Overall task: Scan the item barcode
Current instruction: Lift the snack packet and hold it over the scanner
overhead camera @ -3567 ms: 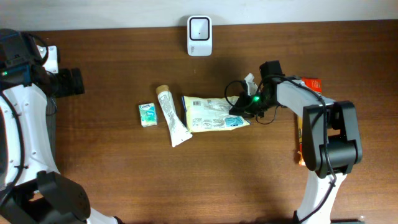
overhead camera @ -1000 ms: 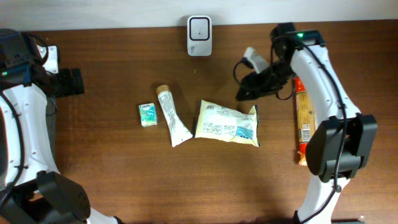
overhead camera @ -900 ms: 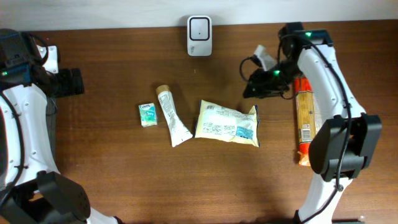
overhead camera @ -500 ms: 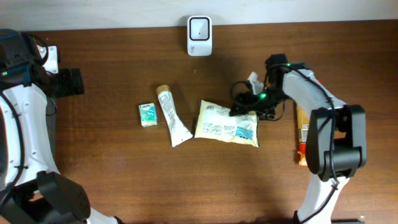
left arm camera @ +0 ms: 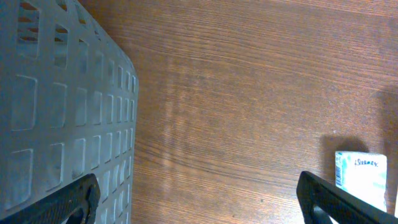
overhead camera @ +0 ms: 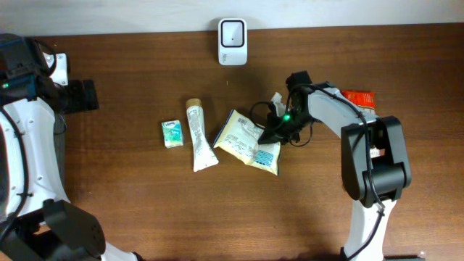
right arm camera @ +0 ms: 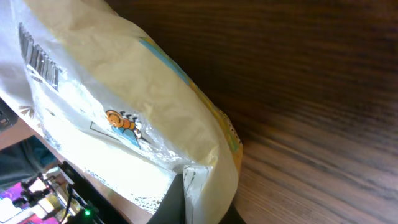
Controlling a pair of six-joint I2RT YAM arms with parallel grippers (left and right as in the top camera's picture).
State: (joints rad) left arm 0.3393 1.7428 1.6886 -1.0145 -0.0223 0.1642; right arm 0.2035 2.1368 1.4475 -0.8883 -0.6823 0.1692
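A yellow-and-white pouch (overhead camera: 245, 139) lies tilted at mid-table, and my right gripper (overhead camera: 275, 132) is shut on its right edge. In the right wrist view the pouch (right arm camera: 124, 106) fills the left side, its crimped edge pinched between the jaws of the right gripper (right arm camera: 200, 204) just above the wood. A barcode on it can be made out. The white scanner (overhead camera: 232, 32) stands at the table's far edge. Far left, my left gripper (overhead camera: 81, 96) hangs open over bare wood, and the left wrist view shows the left gripper (left arm camera: 205, 205) with nothing between its fingers.
A cream tube (overhead camera: 199, 135) and a small green-white box (overhead camera: 171, 133) lie left of the pouch; the box (left arm camera: 360, 177) also shows by my left finger. A grey basket (left arm camera: 56, 106) sits at far left. A red-orange package (overhead camera: 358, 96) lies mostly hidden under the right arm.
My right gripper opened wide, then shut on the pouch's right edge. It moved left, and the pouch slid left and turned. The tube was nudged more upright. The left arm stayed still.
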